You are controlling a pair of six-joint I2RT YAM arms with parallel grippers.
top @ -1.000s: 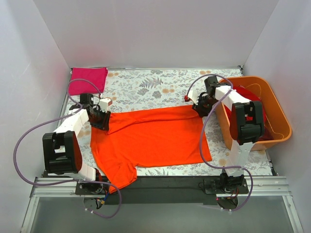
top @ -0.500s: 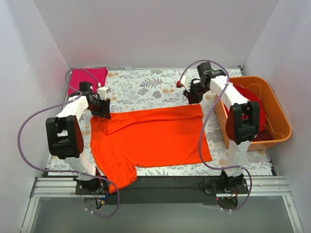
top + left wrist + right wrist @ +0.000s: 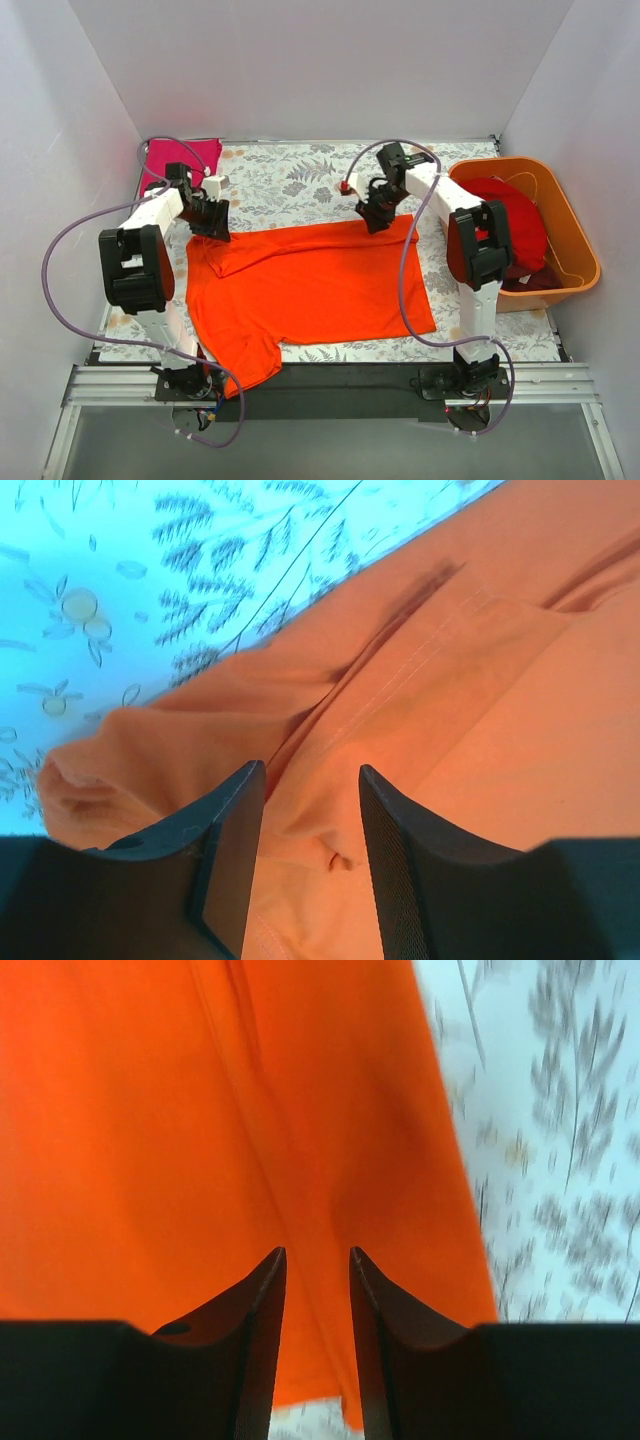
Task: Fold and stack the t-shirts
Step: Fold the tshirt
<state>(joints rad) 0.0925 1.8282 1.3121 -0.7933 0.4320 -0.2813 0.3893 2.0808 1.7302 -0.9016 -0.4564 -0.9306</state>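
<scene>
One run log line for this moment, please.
left gripper: open over orange t-shirt | right gripper: open over it | red t-shirt: in tub

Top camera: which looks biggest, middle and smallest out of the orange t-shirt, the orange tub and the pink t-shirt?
1. orange t-shirt, spread out flat on the table, by far the biggest.
2. orange tub, at the right.
3. pink t-shirt, folded in the far left corner and partly hidden, so it looks smallest.
</scene>
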